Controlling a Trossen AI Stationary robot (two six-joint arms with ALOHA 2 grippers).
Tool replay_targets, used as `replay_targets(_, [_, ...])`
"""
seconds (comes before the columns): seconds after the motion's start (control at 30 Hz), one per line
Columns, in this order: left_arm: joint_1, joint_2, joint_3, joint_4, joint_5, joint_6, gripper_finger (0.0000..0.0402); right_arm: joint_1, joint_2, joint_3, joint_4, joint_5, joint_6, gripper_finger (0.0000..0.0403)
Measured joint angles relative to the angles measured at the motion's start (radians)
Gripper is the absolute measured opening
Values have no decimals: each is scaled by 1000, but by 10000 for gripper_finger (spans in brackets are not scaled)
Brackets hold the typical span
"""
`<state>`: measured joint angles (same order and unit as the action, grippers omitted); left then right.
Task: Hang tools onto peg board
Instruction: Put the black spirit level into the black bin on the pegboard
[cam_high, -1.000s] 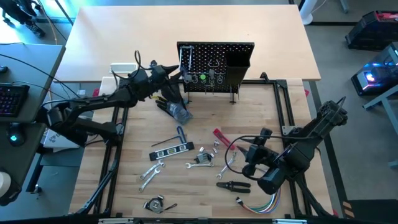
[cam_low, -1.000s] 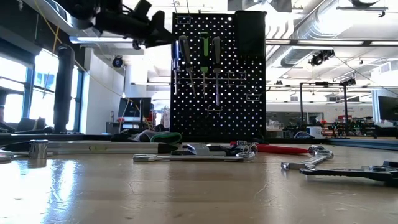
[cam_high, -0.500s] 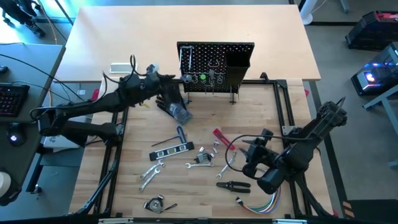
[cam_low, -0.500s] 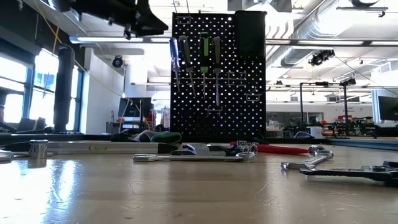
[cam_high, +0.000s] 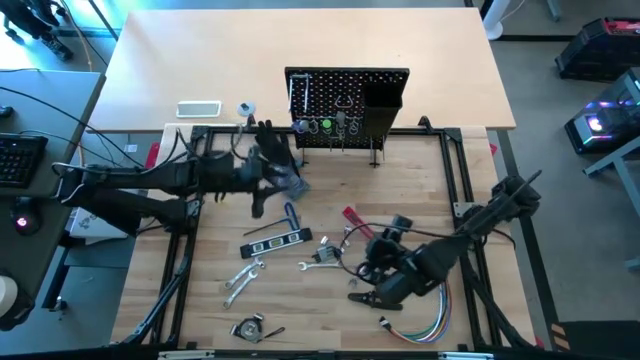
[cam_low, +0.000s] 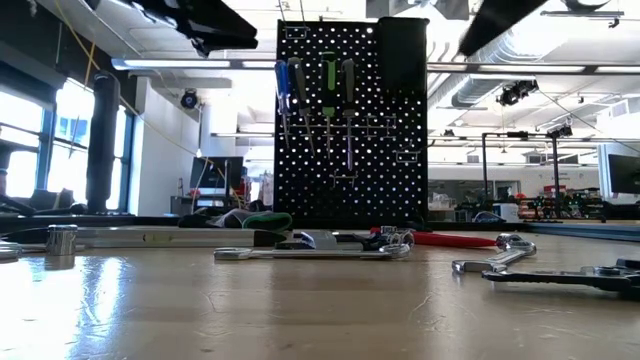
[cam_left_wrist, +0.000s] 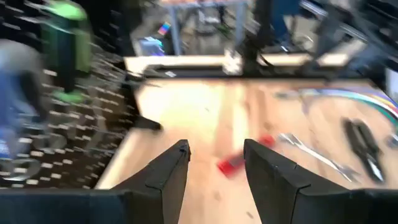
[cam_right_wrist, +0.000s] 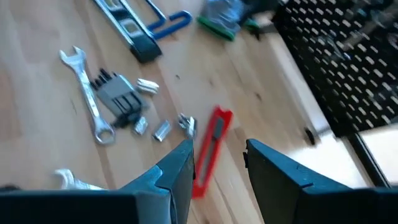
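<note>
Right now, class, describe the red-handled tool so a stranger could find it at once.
Start at the black peg board at the table's back. Come toward the front, right of the black level: the red-handled tool lies slanted on the wood, the only red thing among silver wrenches.

One peg board, four hung tools, one black level, one red-handled tool.

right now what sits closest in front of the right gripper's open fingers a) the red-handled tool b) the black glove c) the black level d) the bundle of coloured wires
A: in the right wrist view the red-handled tool lies on the table just ahead of the empty right gripper, while the black level lies farther off.
</note>
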<state>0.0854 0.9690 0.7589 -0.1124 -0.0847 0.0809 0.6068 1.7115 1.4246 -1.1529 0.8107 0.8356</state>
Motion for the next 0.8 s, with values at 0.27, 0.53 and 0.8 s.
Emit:
replay_targets(0.27, [-104,32,0,-246,-5,-85,149,-134,80,0,319,-112,-380,142])
replay_targets(0.53, [-183,103,-68,-338,-9,-191,149,-270,170,0,577,-340,-689,142])
replay_targets(0.8, [-246,120,-187,-199,-13,-296,149,-375,254,0,753,-567,-851,173])
